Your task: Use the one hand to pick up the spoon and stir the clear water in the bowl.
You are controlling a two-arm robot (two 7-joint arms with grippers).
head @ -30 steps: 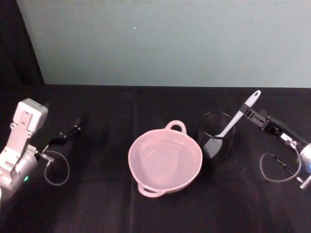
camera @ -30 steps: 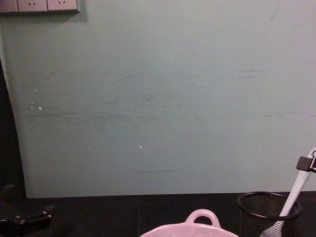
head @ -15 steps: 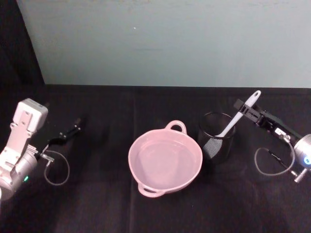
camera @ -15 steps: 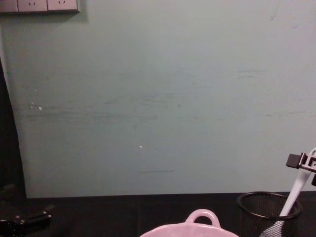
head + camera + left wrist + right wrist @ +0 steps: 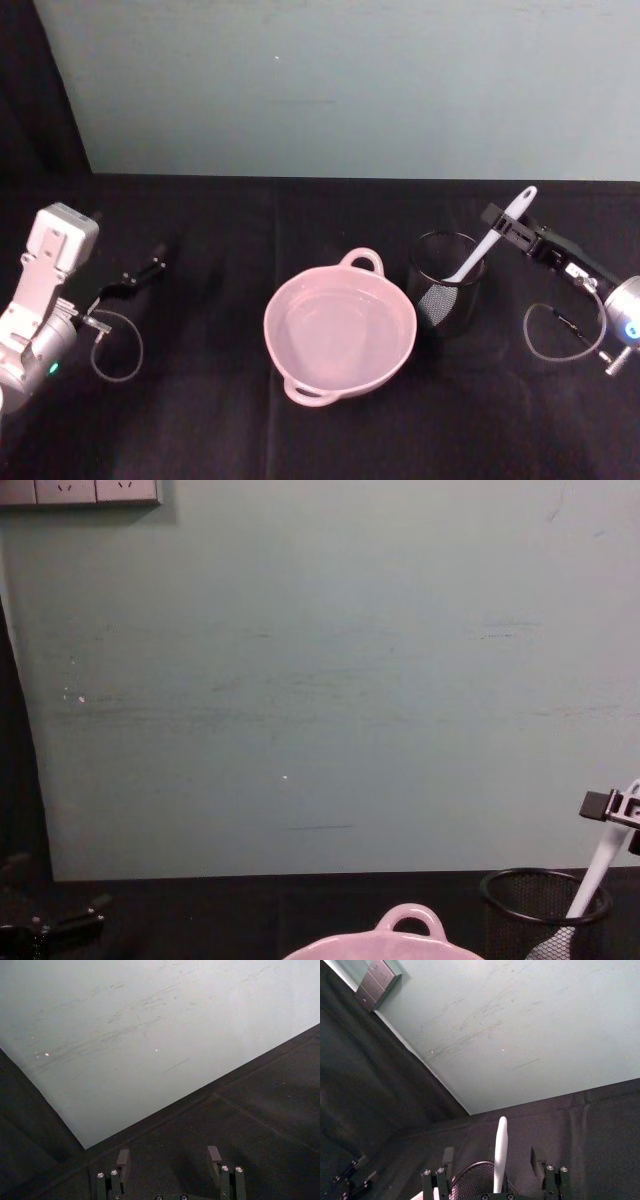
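Two pincers show in the head view. The left pincer [image 5: 140,272] lies parked on the black tabletop [image 5: 200,400] at the left, well apart from the pink bowl [image 5: 290,305] in the middle. Just right of the bowl stands a black mesh cup [image 5: 462,300] with the white spoon [image 5: 480,250] in it. The spoon's head is down in the cup, and its long handle slants up toward the right and the back wall. The right pincer [image 5: 507,224] reaches in from the right and straddles the upper handle.

From the left wrist view, the left pincer [image 5: 168,1156] stands wide open over bare cloth, with nothing between its fingers.

From the right wrist view, the right pincer [image 5: 491,1156] is spread wide. The spoon [image 5: 500,1145] handle rises midway between the two fingers, with a gap on each side, so it is not gripped. The mesh cup [image 5: 470,1180] rim sits below it.

Seen from the side in the chest view, the spoon [image 5: 598,870] leans steeply out of the mesh cup [image 5: 520,920] toward the right edge. The right pincer [image 5: 612,806] is level with the handle's top part. The bowl [image 5: 385,948] rim shows low in the middle, left of the cup.
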